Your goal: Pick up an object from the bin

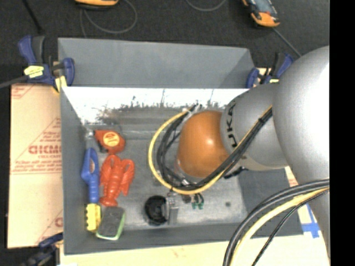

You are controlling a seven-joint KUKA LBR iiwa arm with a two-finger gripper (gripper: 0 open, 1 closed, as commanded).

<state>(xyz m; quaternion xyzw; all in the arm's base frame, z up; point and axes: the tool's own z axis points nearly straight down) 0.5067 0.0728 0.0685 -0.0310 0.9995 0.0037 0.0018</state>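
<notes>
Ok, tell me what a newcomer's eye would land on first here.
The silver arm with its orange wrist cover looms over the right half of the grey bin. Near the left wall lies a red toy lobster, with a round orange thing behind it and a blue-handled tool beside it. A black round thing sits just left of the gripper.

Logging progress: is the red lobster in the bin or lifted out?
In: the lobster lies on the bin floor at left, beside the blue tool.

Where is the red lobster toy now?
The red lobster toy lies at the bin's left, beside the blue-handled tool, below the orange tape measure.
</notes>
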